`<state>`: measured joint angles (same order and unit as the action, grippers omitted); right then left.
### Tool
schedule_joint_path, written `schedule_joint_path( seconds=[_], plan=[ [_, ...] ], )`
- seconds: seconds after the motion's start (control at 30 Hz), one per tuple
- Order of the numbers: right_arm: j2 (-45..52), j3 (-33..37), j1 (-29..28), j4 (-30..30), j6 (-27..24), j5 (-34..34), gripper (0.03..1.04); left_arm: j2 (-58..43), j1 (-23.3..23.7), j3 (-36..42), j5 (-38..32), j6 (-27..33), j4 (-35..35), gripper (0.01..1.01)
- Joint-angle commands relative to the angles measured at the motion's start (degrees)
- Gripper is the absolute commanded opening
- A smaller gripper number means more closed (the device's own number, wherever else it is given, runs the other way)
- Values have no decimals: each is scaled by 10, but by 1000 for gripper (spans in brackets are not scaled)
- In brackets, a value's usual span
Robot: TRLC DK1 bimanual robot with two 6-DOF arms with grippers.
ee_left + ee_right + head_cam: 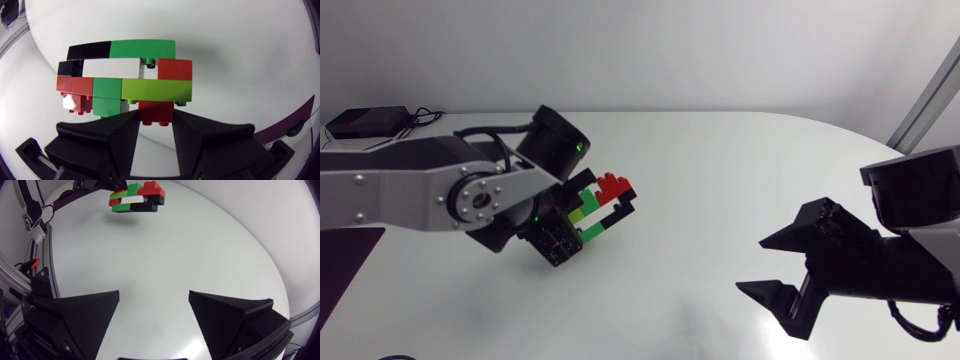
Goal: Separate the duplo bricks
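Observation:
A cluster of joined duplo bricks in red, green, lime, white and black hangs above the table left of centre. My left gripper holds it from the left. In the left wrist view both fingers of the left gripper press a red brick at the near end of the cluster. My right gripper stands open at the right, well apart from the bricks, with nothing between its fingers. From the right wrist view the cluster is far ahead of the open right gripper.
A small black box with cables sits at the back left corner. A dark purple mat lies at the table's left edge. The white table curves away at the back right.

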<state>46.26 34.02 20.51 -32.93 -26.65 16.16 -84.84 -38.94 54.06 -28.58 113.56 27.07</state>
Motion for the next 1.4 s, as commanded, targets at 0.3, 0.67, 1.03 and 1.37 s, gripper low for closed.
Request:
schedule_joint_path(
  seconds=[0.3, 0.67, 1.03, 1.37],
  plan=[
    [-69, -37, 0, -22, -16, 3, 1002, -34, -91, -94, -141, 69, -125, 179],
    [-115, -51, -2, -44, -25, -2, 1002, -79, -123, -84, -173, 70, -131, 180],
    [-140, -60, -4, -50, -38, -2, 1002, -131, -94, -26, -197, 74, -126, 182],
    [-152, -62, -6, -56, -52, -3, 1002, -180, -32, 35, -210, 83, -119, 185]
  ],
)
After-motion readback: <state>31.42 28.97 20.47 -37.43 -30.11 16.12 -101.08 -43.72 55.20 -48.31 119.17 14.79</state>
